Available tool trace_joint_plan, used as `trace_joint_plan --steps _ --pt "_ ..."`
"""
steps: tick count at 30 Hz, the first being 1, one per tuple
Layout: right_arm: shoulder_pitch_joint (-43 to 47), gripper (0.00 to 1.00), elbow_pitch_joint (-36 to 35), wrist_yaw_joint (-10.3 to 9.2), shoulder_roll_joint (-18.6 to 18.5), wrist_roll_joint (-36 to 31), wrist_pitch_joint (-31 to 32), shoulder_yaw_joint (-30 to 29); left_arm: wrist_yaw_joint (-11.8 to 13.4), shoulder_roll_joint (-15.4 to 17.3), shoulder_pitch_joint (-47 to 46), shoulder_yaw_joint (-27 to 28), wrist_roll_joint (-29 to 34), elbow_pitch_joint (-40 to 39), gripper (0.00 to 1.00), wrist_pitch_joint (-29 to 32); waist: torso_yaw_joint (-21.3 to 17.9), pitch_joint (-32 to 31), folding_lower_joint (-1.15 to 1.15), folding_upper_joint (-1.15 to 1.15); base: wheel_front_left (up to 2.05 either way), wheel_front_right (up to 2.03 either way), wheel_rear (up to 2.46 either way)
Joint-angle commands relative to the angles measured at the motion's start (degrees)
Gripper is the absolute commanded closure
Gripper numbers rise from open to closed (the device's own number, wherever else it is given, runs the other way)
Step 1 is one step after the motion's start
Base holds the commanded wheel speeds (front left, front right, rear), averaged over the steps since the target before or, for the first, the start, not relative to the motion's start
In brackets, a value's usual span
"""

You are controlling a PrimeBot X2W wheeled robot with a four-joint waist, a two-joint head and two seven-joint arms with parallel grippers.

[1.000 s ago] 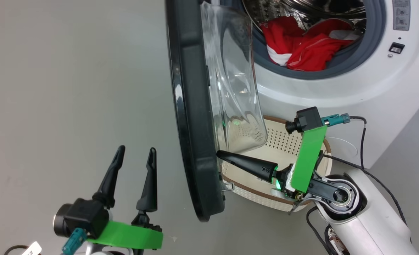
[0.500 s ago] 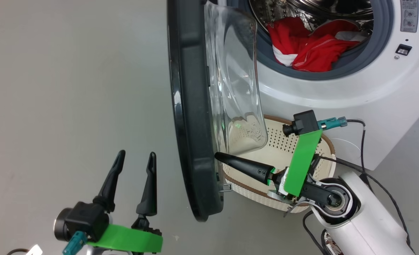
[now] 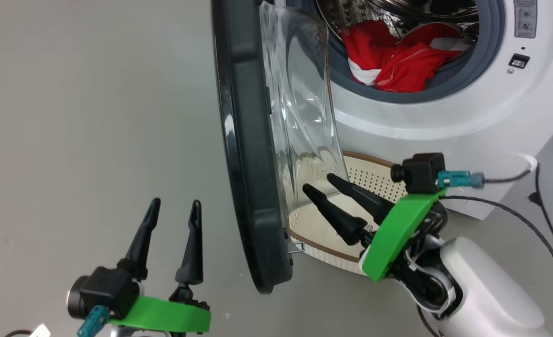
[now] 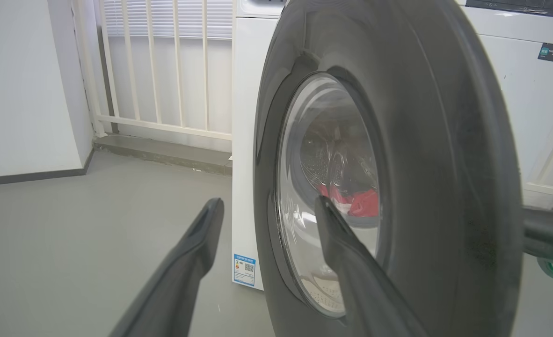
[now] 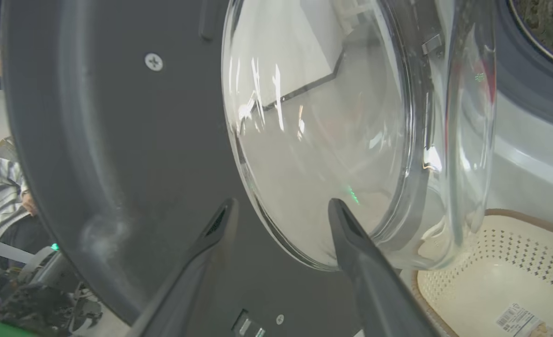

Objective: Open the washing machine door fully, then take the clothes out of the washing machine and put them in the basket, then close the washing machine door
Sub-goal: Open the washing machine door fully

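Observation:
The washing machine door (image 3: 246,164) stands roughly half open, edge-on to the head view, its glass bowl (image 3: 304,117) bulging toward the white washing machine (image 3: 445,117). Red clothes (image 3: 393,61) lie in the drum. The cream basket (image 3: 374,175) sits on the floor under the drum opening, behind the door. My right gripper (image 3: 317,182) is open above the basket, its tips close to the door's inner face (image 5: 117,140) and the bowl's lower edge; nothing is between its fingers. My left gripper (image 3: 176,202) is open on the door's outer side (image 4: 445,164), apart from it.
Grey floor spreads to the left of the door. A white railing (image 4: 164,70) and a wall stand beyond the machine. Black cables (image 3: 515,220) trail by my right arm. A person in a striped sleeve (image 5: 0,187) sits past the door's edge.
My right gripper has opened from shut, turned, and drawn back slightly from the door's inner edge. The left gripper has stayed put. The head view shifted a little.

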Motion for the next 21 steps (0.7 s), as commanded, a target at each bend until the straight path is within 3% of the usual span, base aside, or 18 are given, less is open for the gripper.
trace_joint_plan --steps 1,7,15,21 --pt "0.9 0.00 -1.7 0.44 0.2 -2.4 -1.7 1.0 -0.2 0.7 0.2 2.2 -0.6 -1.6 0.00 -0.4 -0.1 0.0 0.00 0.00 0.00 0.00 0.00" --pt "3.3 0.00 -1.0 0.44 -0.1 -16.5 -12.0 -0.2 0.5 0.7 1.2 3.0 -0.7 -2.5 0.00 -0.4 -0.6 -0.3 0.00 0.00 0.00 0.00 0.00" --pt "8.3 0.00 -0.7 0.44 3.3 -34.0 -25.8 -7.2 0.8 0.7 2.6 4.0 -0.2 -4.2 0.00 -0.4 -1.2 -0.9 0.00 0.00 0.00 0.00 0.00" --pt "12.2 0.00 -2.2 0.44 5.3 -42.2 -29.6 -12.9 0.8 0.7 3.1 4.4 0.3 -5.4 0.00 -0.4 -1.1 -1.3 0.00 0.00 0.00 0.00 0.00"
